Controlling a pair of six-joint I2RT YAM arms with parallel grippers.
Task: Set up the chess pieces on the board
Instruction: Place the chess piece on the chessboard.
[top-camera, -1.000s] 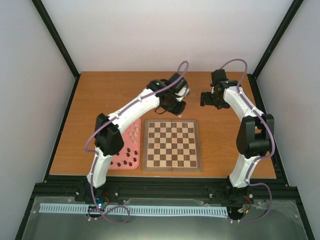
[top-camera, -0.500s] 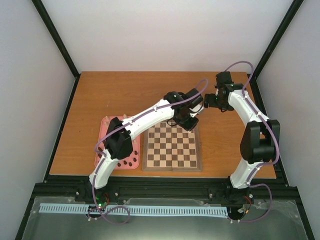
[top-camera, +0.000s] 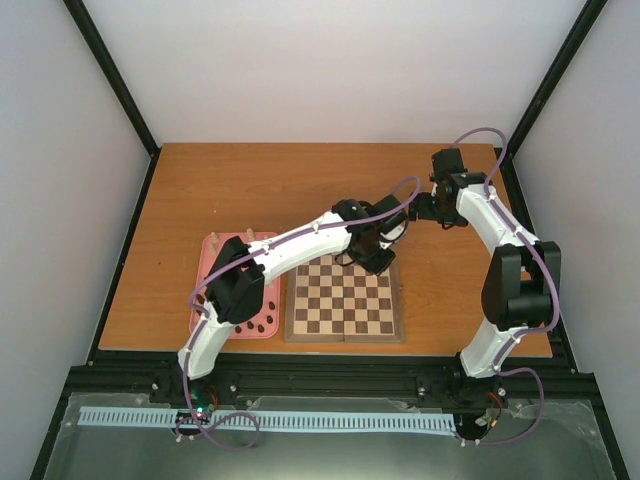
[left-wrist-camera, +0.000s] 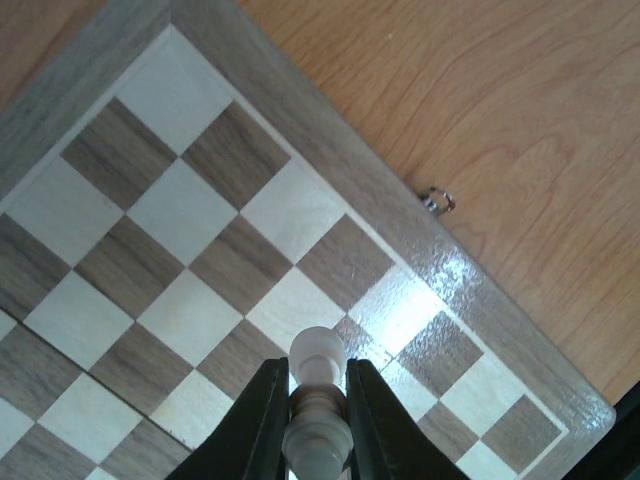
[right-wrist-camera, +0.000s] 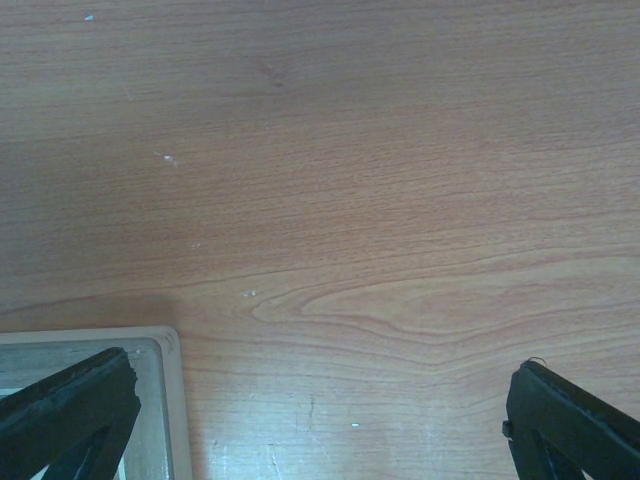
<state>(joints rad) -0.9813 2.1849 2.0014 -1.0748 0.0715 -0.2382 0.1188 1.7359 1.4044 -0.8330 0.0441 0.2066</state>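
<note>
Your left tool (left-wrist-camera: 318, 372) is clamped on one upright cream piece (left-wrist-camera: 316, 352) above the squares near the upper-right corner of the board (top-camera: 340, 300) in the top view, while your right tool (right-wrist-camera: 315, 375) is spread wide, holding nothing, over the desk (right-wrist-camera: 350, 150) beside a board corner.

One board (top-camera: 345, 300), one tray (top-camera: 222, 248), two arms (top-camera: 300, 240) (top-camera: 490, 215) (pieces (top-camera: 262, 324) uncountable)
</note>
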